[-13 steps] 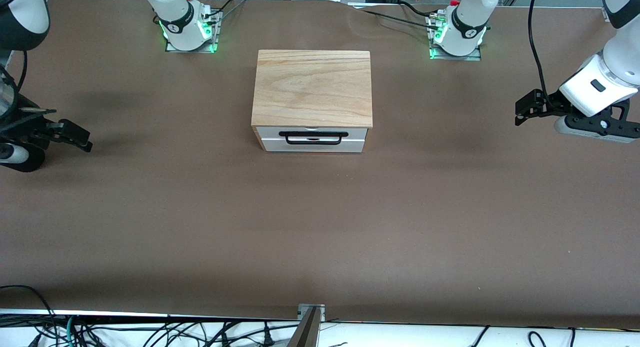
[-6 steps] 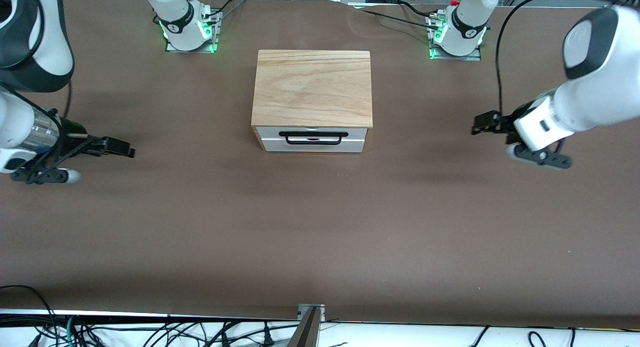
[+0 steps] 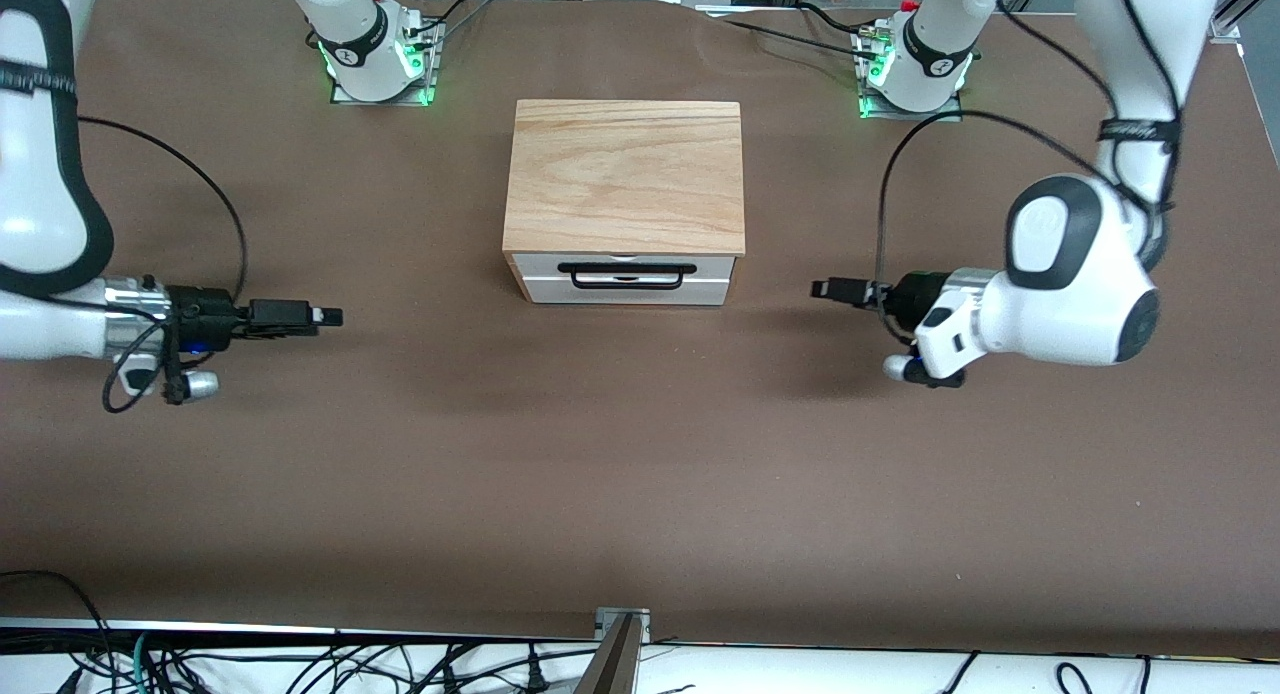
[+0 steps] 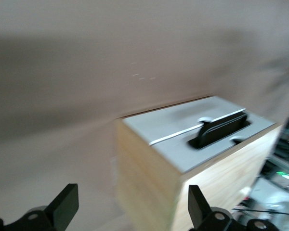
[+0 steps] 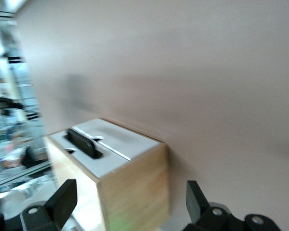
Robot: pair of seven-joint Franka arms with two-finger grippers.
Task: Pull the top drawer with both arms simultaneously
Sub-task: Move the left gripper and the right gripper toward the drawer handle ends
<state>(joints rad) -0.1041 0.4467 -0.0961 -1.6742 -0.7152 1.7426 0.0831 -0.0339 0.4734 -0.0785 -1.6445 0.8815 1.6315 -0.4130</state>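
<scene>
The top drawer (image 3: pixel 700 279) shows as a white front panel with a wide black wire handle (image 3: pixel 627 275), under the cabinet's light-wood top board (image 3: pixel 625 174); it sits flush in the cabinet. My left gripper (image 3: pixel 822 290) is open and empty, beside the cabinet toward the left arm's end, pointing at it. My right gripper (image 3: pixel 333 317) is open and empty, beside the cabinet toward the right arm's end, farther off. The left wrist view shows open fingers (image 4: pixel 67 207), the white front (image 4: pixel 173 144) and handle (image 4: pixel 220 130). The right wrist view shows the same front (image 5: pixel 120 144) and handle (image 5: pixel 82 143).
The brown table (image 3: pixel 640 454) spreads wide around the cabinet. The two arm bases (image 3: pixel 375 59) (image 3: pixel 915 64) stand at the table's edge farthest from the front camera. Cables hang at the edge nearest the front camera.
Both arms have swung inward from the table's ends toward the cabinet. Both grippers now point at the cabinet from either side, still open and empty. The drawer has not moved.
</scene>
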